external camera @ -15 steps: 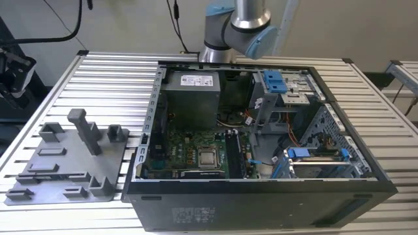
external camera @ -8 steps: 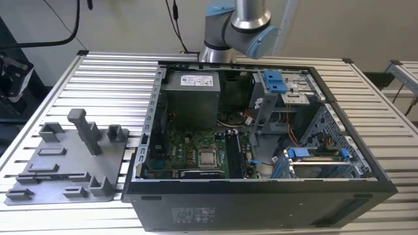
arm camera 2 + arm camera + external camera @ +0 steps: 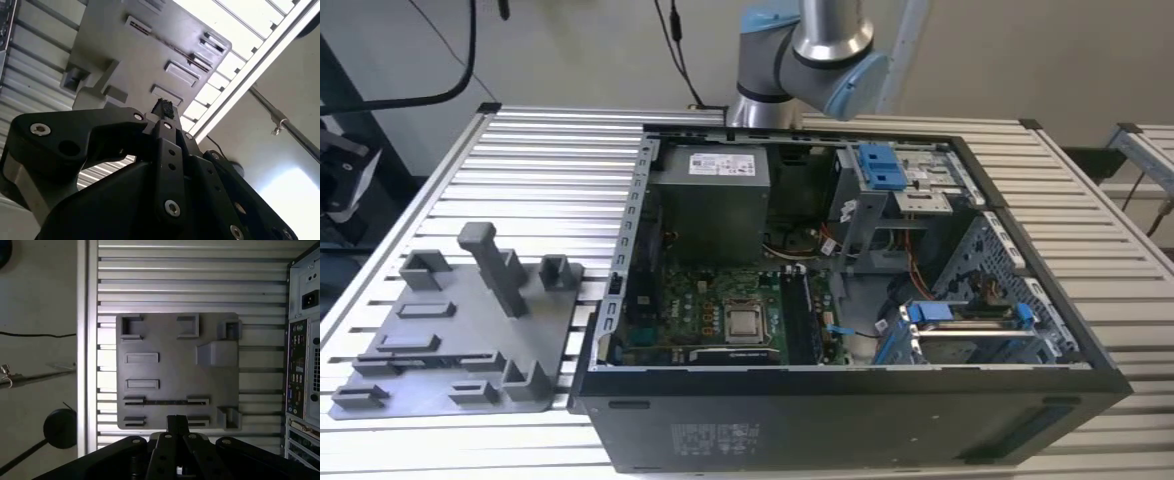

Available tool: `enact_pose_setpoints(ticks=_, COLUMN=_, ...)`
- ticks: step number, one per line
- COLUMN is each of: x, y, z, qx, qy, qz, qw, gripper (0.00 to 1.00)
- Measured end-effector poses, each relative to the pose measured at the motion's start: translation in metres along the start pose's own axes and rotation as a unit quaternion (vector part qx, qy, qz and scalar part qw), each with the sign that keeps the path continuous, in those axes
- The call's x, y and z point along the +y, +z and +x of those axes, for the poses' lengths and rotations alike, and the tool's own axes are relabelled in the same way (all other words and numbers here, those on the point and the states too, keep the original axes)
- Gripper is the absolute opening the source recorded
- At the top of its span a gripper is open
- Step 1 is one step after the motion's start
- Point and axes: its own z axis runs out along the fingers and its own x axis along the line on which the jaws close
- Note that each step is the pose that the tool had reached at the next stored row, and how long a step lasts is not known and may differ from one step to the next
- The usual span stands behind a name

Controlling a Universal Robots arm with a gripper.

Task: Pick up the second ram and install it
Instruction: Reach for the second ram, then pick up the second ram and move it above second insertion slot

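**A:** Entry one, the exterior view's left?

**B:** Grey holder plate (image 3: pixel 454 330) with upright posts, lying on the slatted table (image 3: pixel 547 150). In the first wrist view the second ram (image 3: pixel 165 402) stands on edge in it, a thin dark strip bridging two slotted blocks.

**A:** Handling?

**B:** Judged light, stiff and fragile. Chips and contacts are best left alone. Take hold across the flat faces, near mid-length, at the upper edge.

**A:** End effector?

**B:** Gripper (image 3: pixel 176 423): fingers pressed together, nothing held. It hovers over the plate, clear of the ram.

**A:** The exterior view's right?

**B:** Open computer case (image 3: pixel 1067 330), motherboard (image 3: pixel 720 310) exposed.
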Motion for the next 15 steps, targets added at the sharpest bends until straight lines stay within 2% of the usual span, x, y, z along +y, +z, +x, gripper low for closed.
enact_pose_setpoints(ticks=15, x=-0.0001, y=0.0001, z=0.0001, qx=0.0001, qy=-0.002, qz=0.0, qw=1.0, gripper=0.11)
